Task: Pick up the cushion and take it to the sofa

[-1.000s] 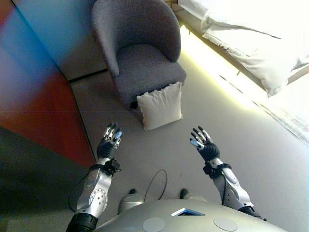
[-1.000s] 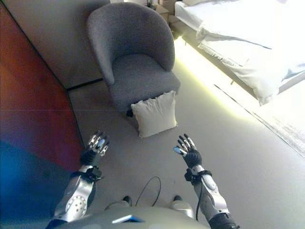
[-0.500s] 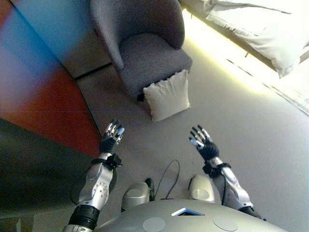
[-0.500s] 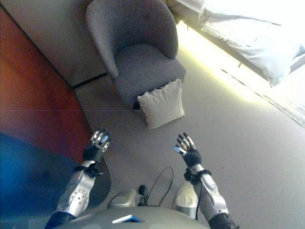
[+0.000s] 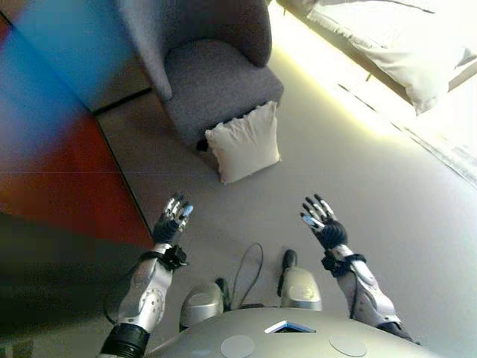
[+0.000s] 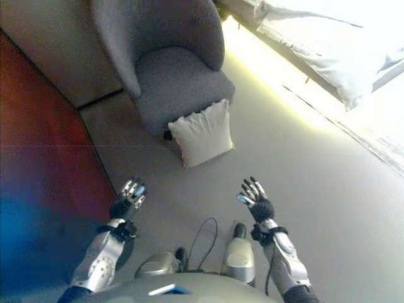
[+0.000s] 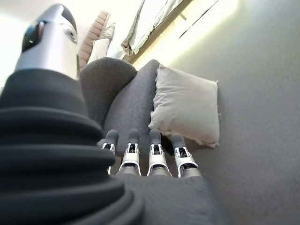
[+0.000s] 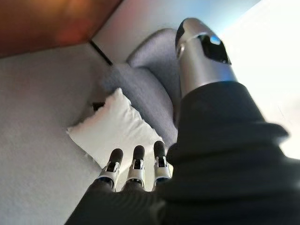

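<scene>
A cream square cushion stands on edge on the grey floor and leans against the front of a grey armchair. It also shows in the left wrist view and the right wrist view. My left hand and my right hand are both raised above the floor with fingers straight. Both are open and empty. They are well short of the cushion, one to each side of it.
A red-brown wall panel runs along the left. A bed with white bedding stands at the far right. Grey carpet lies between me and the armchair.
The whole picture has shifted, so the camera has moved. The cushion and armchair have not moved. Both hands stay raised and open.
</scene>
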### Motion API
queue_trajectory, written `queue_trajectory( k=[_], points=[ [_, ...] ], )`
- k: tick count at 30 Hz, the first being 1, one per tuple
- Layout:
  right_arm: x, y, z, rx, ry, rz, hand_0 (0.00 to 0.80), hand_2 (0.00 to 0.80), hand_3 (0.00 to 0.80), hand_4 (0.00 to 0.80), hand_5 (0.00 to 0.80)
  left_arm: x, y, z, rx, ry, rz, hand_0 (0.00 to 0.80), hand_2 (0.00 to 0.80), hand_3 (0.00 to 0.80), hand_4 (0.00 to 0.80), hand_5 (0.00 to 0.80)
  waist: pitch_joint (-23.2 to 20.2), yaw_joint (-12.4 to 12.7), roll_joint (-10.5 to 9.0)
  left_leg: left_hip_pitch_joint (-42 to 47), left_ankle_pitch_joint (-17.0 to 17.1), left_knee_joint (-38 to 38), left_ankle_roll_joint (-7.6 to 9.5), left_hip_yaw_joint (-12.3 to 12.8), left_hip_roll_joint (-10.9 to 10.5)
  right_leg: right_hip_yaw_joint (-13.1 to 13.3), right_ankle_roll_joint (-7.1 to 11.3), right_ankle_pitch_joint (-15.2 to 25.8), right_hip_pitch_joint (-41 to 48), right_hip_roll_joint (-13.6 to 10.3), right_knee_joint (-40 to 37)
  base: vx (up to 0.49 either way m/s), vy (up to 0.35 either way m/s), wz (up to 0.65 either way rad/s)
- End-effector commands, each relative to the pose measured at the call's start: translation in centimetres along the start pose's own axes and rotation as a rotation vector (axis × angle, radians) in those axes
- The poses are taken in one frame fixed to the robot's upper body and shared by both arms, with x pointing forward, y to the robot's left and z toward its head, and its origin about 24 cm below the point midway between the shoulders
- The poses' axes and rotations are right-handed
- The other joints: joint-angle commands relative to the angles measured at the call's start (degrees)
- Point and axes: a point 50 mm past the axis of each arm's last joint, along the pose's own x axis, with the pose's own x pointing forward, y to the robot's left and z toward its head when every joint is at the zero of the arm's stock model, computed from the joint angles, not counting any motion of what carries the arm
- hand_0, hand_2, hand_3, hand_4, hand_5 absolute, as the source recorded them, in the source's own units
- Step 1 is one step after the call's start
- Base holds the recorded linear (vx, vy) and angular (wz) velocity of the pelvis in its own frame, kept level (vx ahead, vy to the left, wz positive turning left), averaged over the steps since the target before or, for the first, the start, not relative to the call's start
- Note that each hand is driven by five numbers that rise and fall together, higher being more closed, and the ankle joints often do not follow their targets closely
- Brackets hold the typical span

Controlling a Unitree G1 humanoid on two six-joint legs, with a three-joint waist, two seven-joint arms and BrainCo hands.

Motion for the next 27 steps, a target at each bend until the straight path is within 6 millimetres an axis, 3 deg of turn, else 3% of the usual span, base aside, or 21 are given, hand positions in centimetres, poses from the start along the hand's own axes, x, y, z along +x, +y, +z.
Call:
queue_trajectory(
  k=[1, 5, 7, 9, 12, 14, 19, 20, 23, 27],
  points=[
    [0.4, 1.7, 0.7, 0.039, -0.067, 0.08, 0.0, 0.0, 0.0, 0.0, 0.0, -0.6, 0.8, 2.6, 0.066, -0.104, -0.026, 0.0, 0.0, 0.0, 0.0, 0.0, -2.01, -0.09, -1.96, 6.88, -11.83, 4.91, 4.81, -1.0, -3.95, -0.4, 3.61, 12.25, -8.36, 0.25, -11.43, 0.486, -0.197, -0.02],
    [-0.2, 1.4, -0.3, 0.002, -0.003, 0.096, 0.0, 0.0, 0.0, 0.0, 0.0, -1.2, 1.6, 2.4, 0.047, -0.118, 0.032, 0.0, 0.0, 0.0, 0.0, 0.0, -4.03, -0.87, -0.68, 8.8, -7.26, 8.46, 1.98, -0.84, 0.25, 1.17, 2.17, 8.38, -8.32, 2.77, -6.28, 0.522, -0.264, -0.13],
    [-0.3, 1.3, -0.3, -0.02, 0.02, 0.106, 0.0, 0.0, 0.0, 0.0, 0.0, -1.4, 2.0, 2.3, 0.038, -0.122, 0.055, 0.0, 0.0, 0.0, 0.0, 0.0, -5.02, -1.31, -0.09, 8.87, -1.43, 11.47, -0.18, -1.47, 2.73, 2.62, 0.49, 6.15, -7.8, 4.89, -3.85, 0.506, -0.307, -0.19],
    [-0.3, 1.1, 0.1, -0.03, 0.02, 0.131, 0.0, 0.0, 0.0, 0.0, 0.0, -1.5, 1.9, 2.5, 0.007, -0.138, 0.046, 0.0, 0.0, 0.0, 0.0, 0.0, -5.62, -0.92, -0.06, 5.92, 5.3, 19.44, -2.1, -2.49, 4.18, 2.63, -2.47, 2.71, -4.79, 6.91, -3.45, 0.414, -0.296, 0.11],
    [0.1, 0.4, 0.8, -0.064, -0.002, 0.121, 0.0, 0.0, 0.0, 0.0, 0.0, -1.3, 1.0, 2.4, -0.02, -0.154, 0.013, 0.0, 0.0, 0.0, 0.0, 0.0, -5.86, 0.84, -1.11, -2.65, 10.22, 33.01, -2.92, -2.31, 3.22, 1.07, -5.64, -0.27, 0.14, 7.47, -4.77, 0.329, -0.268, -0.16],
    [0.7, 0.2, 1.8, -0.064, -0.05, 0.102, 0.0, 0.0, 0.0, 0.0, 0.0, -1.0, 0.3, 2.4, -0.023, -0.153, -0.026, 0.0, 0.0, 0.0, 0.0, 0.0, -4.88, 2.16, -1.87, -10.68, 8.67, 37.43, -1.45, -0.43, 5.79, 0.74, -6.92, -2.48, 2.67, 6.99, -4.35, 0.225, -0.183, -0.14],
    [1.3, 0.6, 2.6, -0.041, -0.089, 0.102, 0.0, 0.0, 0.0, 0.0, 0.0, -0.7, 0.0, 2.5, -0.008, -0.153, -0.058, 0.0, 0.0, 0.0, 0.0, 0.0, -3.71, 3.28, -1.46, -12.64, 9.04, 28.0, -1.27, 1.95, 7.67, 1.25, -6.68, -4.57, 4.72, 7.32, -3.07, 0.182, -0.025, -0.02],
    [1.4, 0.8, 2.7, -0.035, -0.086, 0.091, 0.0, 0.0, 0.0, 0.0, 0.0, -0.3, -0.2, 3.0, -0.002, -0.156, -0.081, 0.0, 0.0, 0.0, 0.0, 0.0, -2.86, 3.41, -0.26, -13.1, 12.74, 16.04, -2.59, 2.76, 9.39, 2.99, -6.24, -6.36, 6.5, 9.04, -2.76, 0.376, 0.055, -0.15],
    [1.0, 0.9, 2.0, -0.027, -0.07, 0.089, 0.0, 0.0, 0.0, 0.0, 0.0, 0.0, -0.6, 3.0, 0.004, -0.155, -0.096, 0.0, 0.0, 0.0, 0.0, 0.0, -2.09, 5.01, 1.66, -15.71, 17.26, 1.35, -4.87, 0.14, 8.52, 4.5, -5.34, -8.72, 9.3, 11.03, -2.3, 0.376, 0.048, 0.12],
    [0.3, 0.6, 1.1, -0.02, -0.038, 0.099, 0.0, 0.0, 0.0, 0.0, 0.0, -0.6, -0.4, 2.3, 0.009, -0.139, -0.095, 0.0, 0.0, 0.0, 0.0, 0.0, -1.82, 7.61, 1.83, -18.83, 20.49, -7.91, -5.44, -2.48, 7.69, 7.39, -4.89, -10.53, 15.71, 12.11, -4.96, 0.367, 0.009, -0.08]
  ],
)
